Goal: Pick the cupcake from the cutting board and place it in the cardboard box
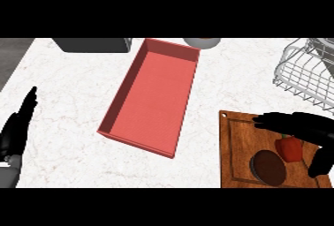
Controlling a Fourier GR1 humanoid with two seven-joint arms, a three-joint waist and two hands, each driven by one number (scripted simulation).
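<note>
While the right hand (306, 126) hangs over the far right part of the cutting board (236, 150), we see its fingers stretched towards the view's left and its thumb pointing down the board, spread wide with nothing closed between them. What we take for the cupcake (269, 167), a dark brown round with a thin grey edge, lies on the board's near half, clear of the hand. Just beyond it sits a small red piece (290, 150) in the gap between fingers and thumb; we cannot tell whether the hand touches it or what it is. Left of the board and apart from it, the cardboard box (153, 88) lies open and slanted on the white counter (65, 88), its reddish floor bare. At the view's left edge we find the left hand (16, 132) resting with straight fingers pointing up. A white wire rack (303, 73) stands at the far right, and a dark grey container (91, 44) at the far edge.
</note>
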